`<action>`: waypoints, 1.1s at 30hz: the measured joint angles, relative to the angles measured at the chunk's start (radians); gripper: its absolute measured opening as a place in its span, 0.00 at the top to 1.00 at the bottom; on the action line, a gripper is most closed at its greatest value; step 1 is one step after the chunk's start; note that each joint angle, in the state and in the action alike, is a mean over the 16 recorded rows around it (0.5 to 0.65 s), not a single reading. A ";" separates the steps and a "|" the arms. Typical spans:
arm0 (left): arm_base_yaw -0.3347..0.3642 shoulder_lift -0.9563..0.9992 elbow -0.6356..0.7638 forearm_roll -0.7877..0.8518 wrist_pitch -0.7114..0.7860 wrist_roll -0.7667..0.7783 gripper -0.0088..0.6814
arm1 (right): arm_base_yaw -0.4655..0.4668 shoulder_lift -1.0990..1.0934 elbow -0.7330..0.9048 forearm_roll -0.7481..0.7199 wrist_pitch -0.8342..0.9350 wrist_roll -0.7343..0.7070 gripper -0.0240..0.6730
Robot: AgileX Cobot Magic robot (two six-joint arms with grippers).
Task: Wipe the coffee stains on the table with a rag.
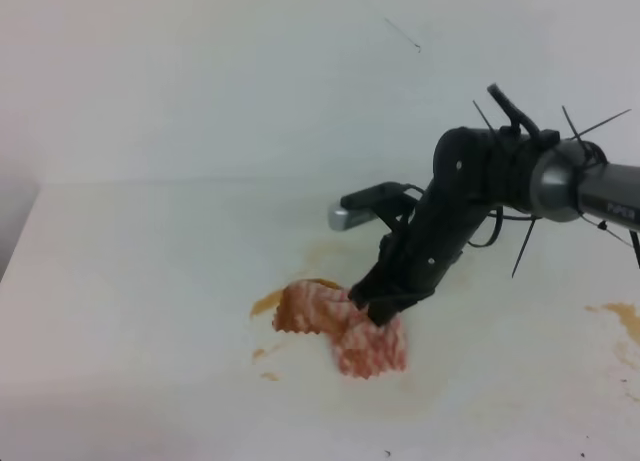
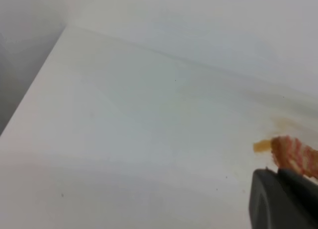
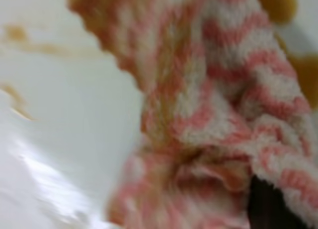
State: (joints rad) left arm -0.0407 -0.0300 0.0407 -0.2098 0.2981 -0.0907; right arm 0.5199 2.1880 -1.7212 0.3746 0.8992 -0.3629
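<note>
The wide smooth white table [image 1: 130, 281] is carrying the whole scene. Working from the left of the exterior high view, no left gripper is appearing there. In the left wrist view the left gripper's dark fingers are showing at the 5 o'clock corner, close together.

Toward the centre, amber-brown coffee stains [image 1: 266, 303] are lying as a narrow tongue at the 9 o'clock edge of the cloth, with small tan flecks [image 1: 262, 355] at its 7 o'clock. A faint tan haze [image 1: 320, 253] is spreading at 12 o'clock from the cloth.

The small fluffy rag with pink-red and white wavy stripes [image 1: 345, 328] is lying bunched on the table just below centre, covering much of the wet patch. Its upper left portion is showing brownish soaking, which suggests it is absorbing liquid.

The black right gripper [image 1: 385, 303] is pressing down at the rag's 1 o'clock edge with its jaws clenched on the cloth; the right wrist view is showing fabric gathered into folds against a dark fingertip [image 3: 266, 206]. Holding the rag pinched and low is probably letting the arm drag it across the stain without losing it.

At the far right, at 3 o'clock, another amber blotch [image 1: 625, 319] is lying well apart from the rag, apparently not yet wiped.
</note>
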 joint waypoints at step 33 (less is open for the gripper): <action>0.000 0.000 0.000 0.000 0.000 0.000 0.99 | 0.183 0.220 -0.289 0.016 -0.105 0.001 0.96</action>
State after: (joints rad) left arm -0.0407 -0.0300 0.0407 -0.2098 0.2981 -0.0907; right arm 0.7027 2.4082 -2.0101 0.3902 0.7938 -0.3621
